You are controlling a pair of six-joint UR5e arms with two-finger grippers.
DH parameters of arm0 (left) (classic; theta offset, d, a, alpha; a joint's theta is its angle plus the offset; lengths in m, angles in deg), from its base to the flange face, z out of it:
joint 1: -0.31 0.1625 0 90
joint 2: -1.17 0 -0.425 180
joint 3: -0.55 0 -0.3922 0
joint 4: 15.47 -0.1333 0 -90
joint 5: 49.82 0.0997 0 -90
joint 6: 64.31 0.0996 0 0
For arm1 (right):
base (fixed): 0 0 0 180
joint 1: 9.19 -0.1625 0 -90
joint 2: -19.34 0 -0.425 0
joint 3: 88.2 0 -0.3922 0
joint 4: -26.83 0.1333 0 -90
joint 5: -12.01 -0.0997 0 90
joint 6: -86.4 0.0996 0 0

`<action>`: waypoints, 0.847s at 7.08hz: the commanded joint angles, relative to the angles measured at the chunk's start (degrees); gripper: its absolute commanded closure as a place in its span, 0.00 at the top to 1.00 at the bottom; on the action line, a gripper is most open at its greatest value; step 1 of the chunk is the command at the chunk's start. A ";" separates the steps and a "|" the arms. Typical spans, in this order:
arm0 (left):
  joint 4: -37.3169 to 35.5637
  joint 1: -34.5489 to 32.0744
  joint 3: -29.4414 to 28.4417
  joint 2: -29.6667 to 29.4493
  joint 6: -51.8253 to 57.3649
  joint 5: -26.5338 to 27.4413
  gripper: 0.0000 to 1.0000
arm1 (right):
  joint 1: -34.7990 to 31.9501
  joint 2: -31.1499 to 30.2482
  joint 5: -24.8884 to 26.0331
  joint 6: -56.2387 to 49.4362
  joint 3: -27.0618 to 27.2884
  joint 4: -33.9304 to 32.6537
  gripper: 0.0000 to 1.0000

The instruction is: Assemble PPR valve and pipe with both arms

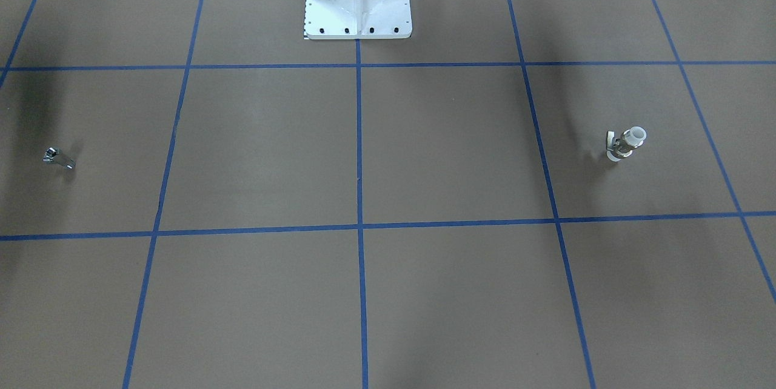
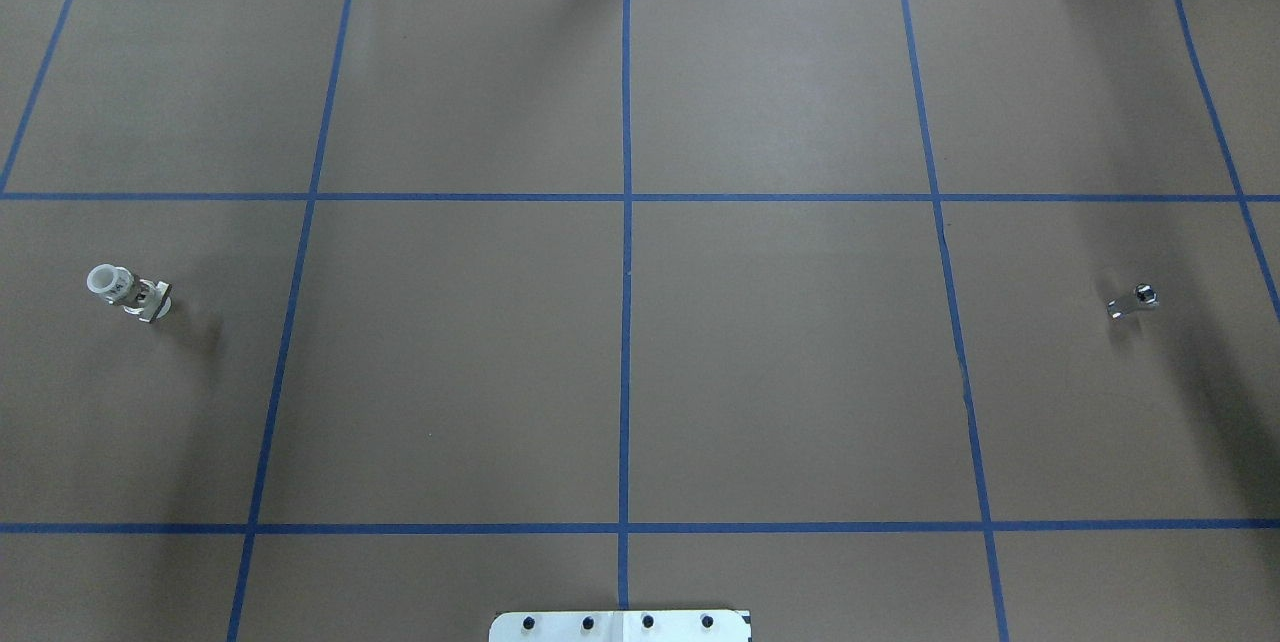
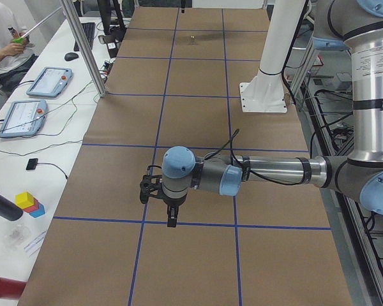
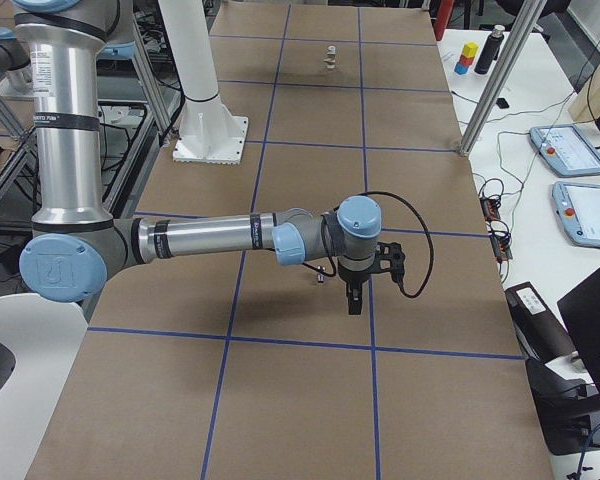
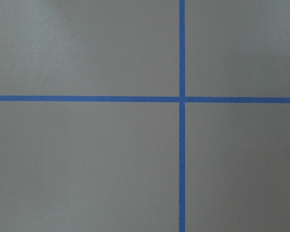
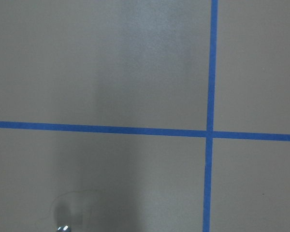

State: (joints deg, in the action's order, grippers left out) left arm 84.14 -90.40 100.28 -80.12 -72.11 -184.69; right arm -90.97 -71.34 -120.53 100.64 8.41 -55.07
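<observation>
The PPR valve (image 2: 128,290) stands on the brown table at the robot's far left, one white hollow end up, and also shows in the front view (image 1: 624,143). The pipe (image 2: 1133,301), a tiny chrome stub, lies at the far right; it also shows in the front view (image 1: 57,157). The left gripper (image 3: 172,220) hangs fingers-down above the valve's area. The right gripper (image 4: 353,303) hangs fingers-down beside the pipe (image 4: 321,274). Both grippers show only in the side views, so I cannot tell whether they are open or shut. The pipe's tip peeks in at the right wrist view's bottom edge (image 6: 63,228).
The white bolted pedestal (image 1: 357,1) stands at the robot's side of the table, on its centre line. Blue tape lines grid the brown paper. A side bench with tablets (image 3: 49,81), coloured blocks (image 3: 29,203) and aluminium posts (image 3: 83,48) runs along the operators' edge.
</observation>
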 commanded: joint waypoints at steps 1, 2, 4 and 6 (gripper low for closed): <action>0.76 0.01 -0.41 1.04 -0.02 -0.31 1.00 | -0.05 -0.63 -0.35 0.26 0.33 0.07 0.99; 0.94 0.01 -0.16 1.48 -0.37 -0.48 1.00 | -0.05 -0.64 -0.26 0.43 0.51 0.16 0.99; 1.03 0.10 -0.33 2.10 -0.54 -0.92 1.00 | 0.04 -0.64 -0.35 0.52 0.59 0.16 1.00; 1.29 0.10 -0.07 2.02 -0.37 -1.27 1.00 | 0.04 -1.42 -0.35 0.52 0.51 0.68 0.99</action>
State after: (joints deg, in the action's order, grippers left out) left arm 85.34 -90.31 100.01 -78.11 -72.54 -185.72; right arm -90.94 -72.39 -120.87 101.12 8.97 -54.76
